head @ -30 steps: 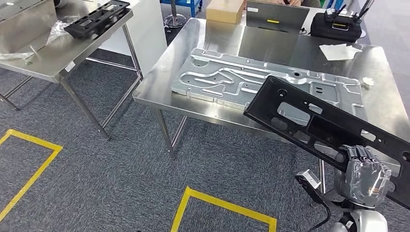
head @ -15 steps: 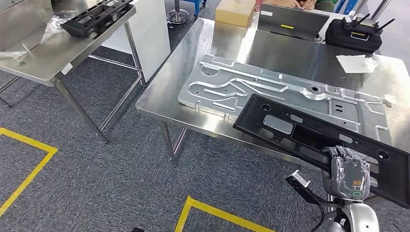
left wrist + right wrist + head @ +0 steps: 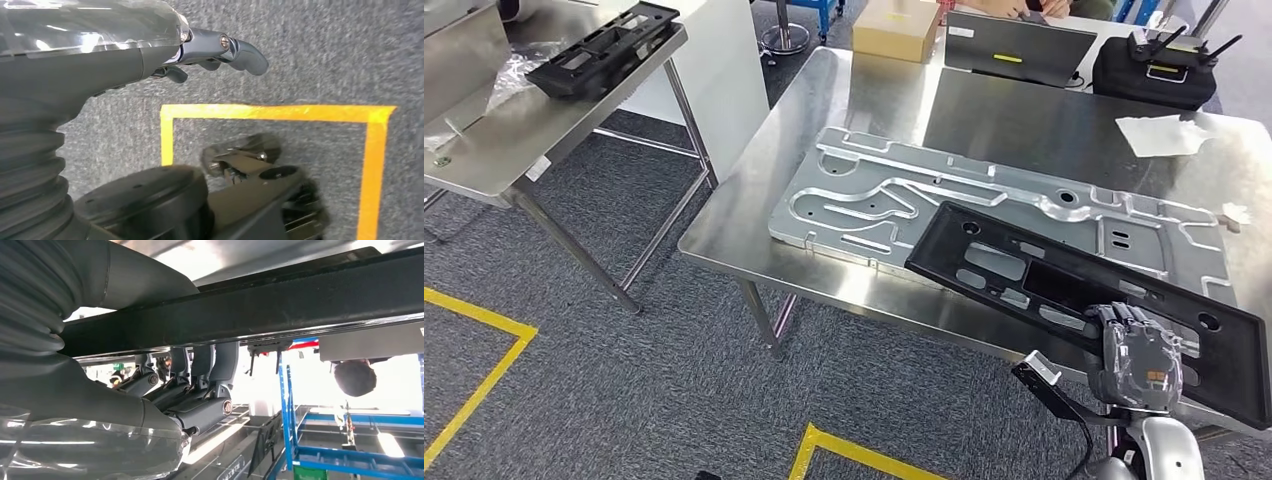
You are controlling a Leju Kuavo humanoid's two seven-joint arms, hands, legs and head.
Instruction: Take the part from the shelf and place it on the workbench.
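Hanging over grey carpet and yellow floor tape (image 3: 270,112), the left hand (image 3: 220,50) holds nothing, fingers loosely curled. Right hand (image 3: 1136,352) grips the black part (image 3: 1064,285) by its near edge, over the silver plate (image 3: 944,195) on the tabletop (image 3: 754,235). No readable writing.

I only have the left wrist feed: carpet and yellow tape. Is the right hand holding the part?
Observer: Yes. The right hand grips the black frame part by its near edge.
Operator: Over the workbench yet?
Observer: Its far end overlaps the silver stamped panel on the steel workbench.
Operator: Anything else on the workbench?
Observer: A cardboard box at the far edge.
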